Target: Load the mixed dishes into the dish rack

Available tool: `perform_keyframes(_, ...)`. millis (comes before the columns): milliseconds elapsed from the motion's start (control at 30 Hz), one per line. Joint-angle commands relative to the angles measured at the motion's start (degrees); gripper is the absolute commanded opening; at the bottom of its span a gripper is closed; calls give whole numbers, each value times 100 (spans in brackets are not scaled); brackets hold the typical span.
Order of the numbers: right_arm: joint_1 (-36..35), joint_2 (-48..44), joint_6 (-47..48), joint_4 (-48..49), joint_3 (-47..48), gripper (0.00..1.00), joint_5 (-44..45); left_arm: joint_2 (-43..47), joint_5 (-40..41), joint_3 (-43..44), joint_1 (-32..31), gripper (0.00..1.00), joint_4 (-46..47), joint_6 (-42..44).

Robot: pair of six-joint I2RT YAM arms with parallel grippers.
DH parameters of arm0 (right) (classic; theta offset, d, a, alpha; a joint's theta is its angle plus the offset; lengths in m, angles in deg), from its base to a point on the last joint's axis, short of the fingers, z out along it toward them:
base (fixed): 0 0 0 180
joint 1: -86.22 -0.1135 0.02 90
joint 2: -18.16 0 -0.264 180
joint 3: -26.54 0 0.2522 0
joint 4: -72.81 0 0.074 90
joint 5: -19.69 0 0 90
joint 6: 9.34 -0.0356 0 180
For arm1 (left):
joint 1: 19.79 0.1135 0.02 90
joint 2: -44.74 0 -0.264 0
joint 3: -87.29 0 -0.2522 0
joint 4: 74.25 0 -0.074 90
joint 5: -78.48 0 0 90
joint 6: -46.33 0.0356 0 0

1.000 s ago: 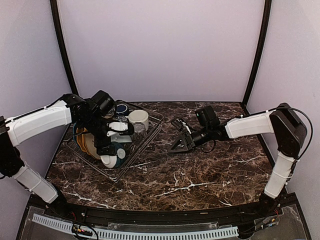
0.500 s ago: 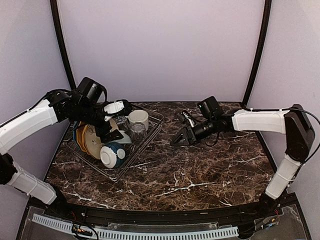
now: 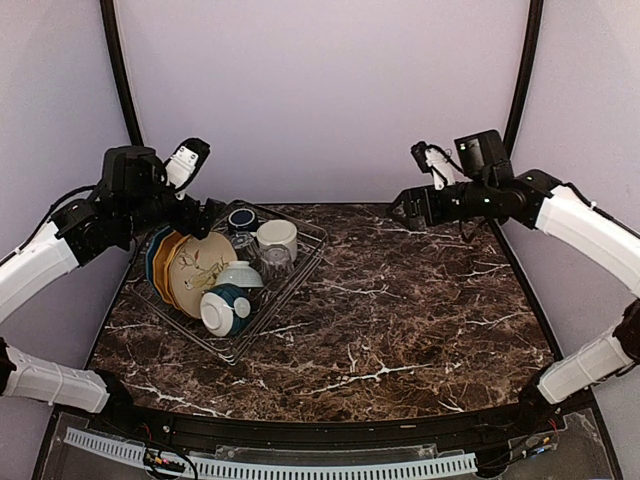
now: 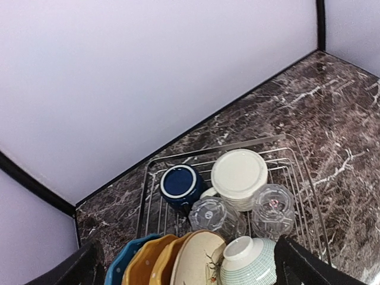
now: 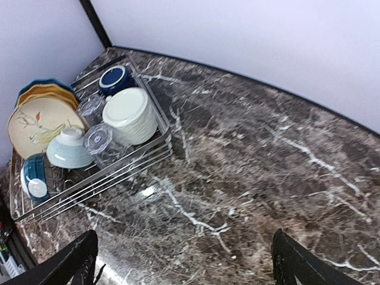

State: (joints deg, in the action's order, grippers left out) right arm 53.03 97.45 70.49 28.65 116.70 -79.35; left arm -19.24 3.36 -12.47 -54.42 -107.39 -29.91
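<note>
The large flat silver wire dish rack [image 3: 283, 297] sat at the 9 o'clock side of the dark marbled table [image 3: 420, 330]. Its long axis ran from 7 to 1 o'clock in the overhead view. It lay close below the left gripper [image 3: 203, 207], toward 5 o'clock, and well apart from the right gripper [image 3: 405, 203], toward 8 o'clock, so the left arm was nearer.

Both grippers hung high with jaws spread wide and nothing between them.

Toward the rack's 7 o'clock end, the cream leaf-patterned plate [image 3: 200, 270], the mustard-yellow plate [image 3: 170, 268] and the blue plate [image 3: 153, 262] stood on edge, facing 4 o'clock. Just beside them was the upturned pale-teal bowl [image 3: 240, 275]. Toward 1 o'clock stood the cream mug [image 3: 277, 238], the dark blue mug [image 3: 241, 217] and the clear ribbed glass [image 3: 275, 262].

Every dish in view seemed loaded already.
</note>
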Motion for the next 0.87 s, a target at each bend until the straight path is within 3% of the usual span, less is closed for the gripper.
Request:
perform_keyframes(0, 26, -705, 440, 36, 189, 99, 1450, 317, 897, -111, 105, 99, 508, -640)
perform_keyframes(267, 23, -1685, 832, 887, -512, 99, 1503, 1338, 1096, -905, 139, 99, 1309, -959)
perform_keyframes(833, 23, -1529, 797, 924, -609, 99, 1495, 1284, 1058, -1129, 141, 99, 1426, -884)
